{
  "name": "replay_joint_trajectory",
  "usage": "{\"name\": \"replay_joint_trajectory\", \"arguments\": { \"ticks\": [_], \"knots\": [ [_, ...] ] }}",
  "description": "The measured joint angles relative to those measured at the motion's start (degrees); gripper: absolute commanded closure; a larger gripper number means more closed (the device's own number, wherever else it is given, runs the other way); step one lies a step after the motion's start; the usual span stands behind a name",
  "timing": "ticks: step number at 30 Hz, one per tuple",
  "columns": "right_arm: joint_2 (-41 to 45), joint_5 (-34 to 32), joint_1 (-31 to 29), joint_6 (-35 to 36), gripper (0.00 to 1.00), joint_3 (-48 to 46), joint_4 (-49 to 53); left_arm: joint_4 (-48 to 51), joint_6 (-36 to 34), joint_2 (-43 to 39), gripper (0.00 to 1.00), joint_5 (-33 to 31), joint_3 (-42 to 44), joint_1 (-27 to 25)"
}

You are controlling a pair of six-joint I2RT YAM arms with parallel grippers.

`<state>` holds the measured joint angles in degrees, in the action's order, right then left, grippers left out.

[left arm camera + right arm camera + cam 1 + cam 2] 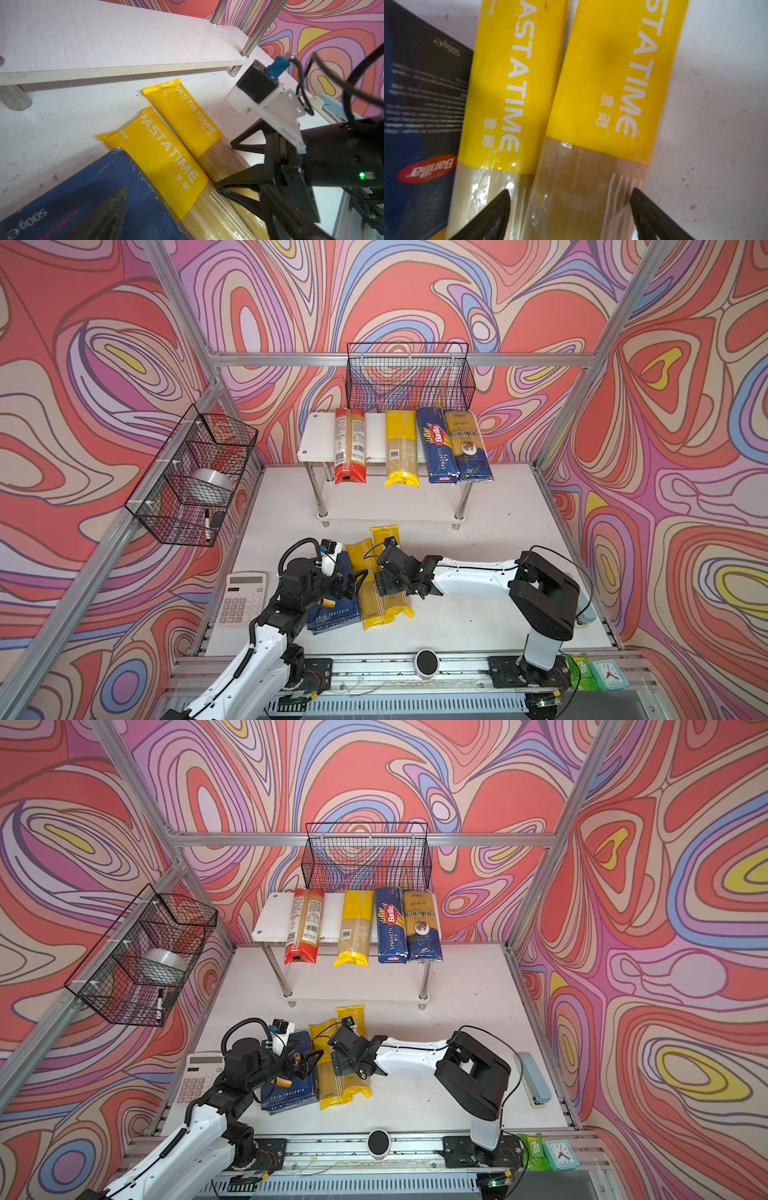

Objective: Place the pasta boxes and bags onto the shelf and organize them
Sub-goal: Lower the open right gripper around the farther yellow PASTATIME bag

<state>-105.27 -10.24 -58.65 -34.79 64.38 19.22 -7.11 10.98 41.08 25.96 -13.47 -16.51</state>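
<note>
At the lower left of a top view a white calculator (242,599) lay on the bench (478,531), and just right of it the left pincer (352,581) hung over the wide rigatoni carton (332,616); only one of its fingers showed in the left wrist view, but the pincer stood wide open. Touching the carton's right edge lay the left yellow bag (508,93), and pressed along that one the right yellow bag (602,83), both flat in the lower middle of the frame. The right pincer (570,191) was spread wide and gripping nothing, its jaws straddling the right yellow bag at its clear window (one finger over the seam with the neighbour, the other at the bag's outer edge). This bag probably handles light and fairly rigid lengthwise, yet its film looks slick and the dry strands brittle, so a moderate squeeze across the narrow width, near mid-length for balance, seems the best hold. In the upper middle, the shelf (316,439) carried on its top board, left to right, a red bag (350,443), a yellow bag (401,448), the spaghetti carton (436,443) and a gold-and-navy bag (467,443), all overhanging the front edge.
</note>
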Motion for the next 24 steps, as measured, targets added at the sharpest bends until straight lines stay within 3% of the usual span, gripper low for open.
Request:
{"name": "replay_joint_trajectory", "arguments": {
  "ticks": [15,24],
  "knots": [
    [-1.2,-3.3,1.3,0.6,0.06,-0.1,5.5,0.0,0.0,-1.2,0.0,0.0,0.0,0.0],
    [11.2,-1.1,2.6,4.3,0.02,-8.2,5.2,0.0,0.0,-1.2,0.0,0.0,0.0,0.0]
  ]
}}
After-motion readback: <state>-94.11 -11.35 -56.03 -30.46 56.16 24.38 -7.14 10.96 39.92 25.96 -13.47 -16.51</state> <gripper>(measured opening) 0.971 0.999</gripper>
